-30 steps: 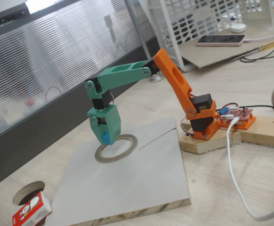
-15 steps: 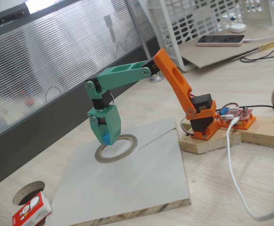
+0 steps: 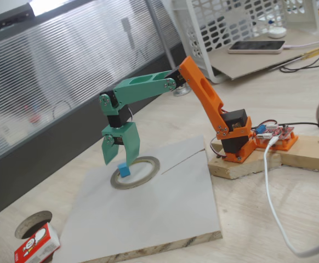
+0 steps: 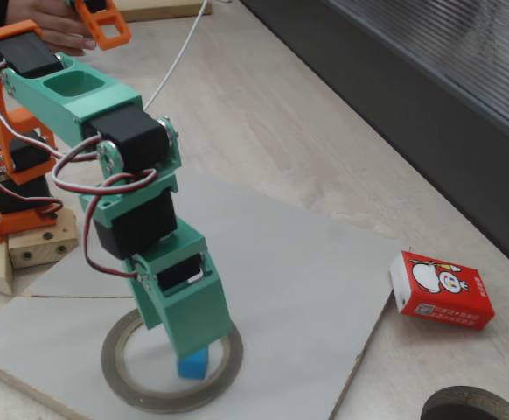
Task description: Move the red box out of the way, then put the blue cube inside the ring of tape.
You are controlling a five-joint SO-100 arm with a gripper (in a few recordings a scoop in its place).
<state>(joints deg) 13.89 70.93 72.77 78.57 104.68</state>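
Observation:
The blue cube (image 3: 125, 171) (image 4: 192, 362) rests on the grey board inside the ring of tape (image 3: 151, 164) (image 4: 120, 368), close to the ring's inner edge. My green gripper (image 3: 119, 161) (image 4: 190, 347) hangs open directly over the cube, fingers spread, with nothing held between them. The red box (image 3: 36, 246) (image 4: 441, 289) lies on the wooden table off the board, well clear of the ring, its white cartoon face up.
The grey board (image 3: 165, 213) (image 4: 307, 262) lies raised on the table. A round dark hole (image 3: 32, 223) (image 4: 469, 407) is cut in the wood beside the red box. The arm's orange base (image 3: 237, 143) stands on a wooden block, with a white cable (image 3: 272, 203) beside it.
The gripper has opened and the blue cube, held between its fingers before, now lies on the board inside the ring. The arm has barely moved.

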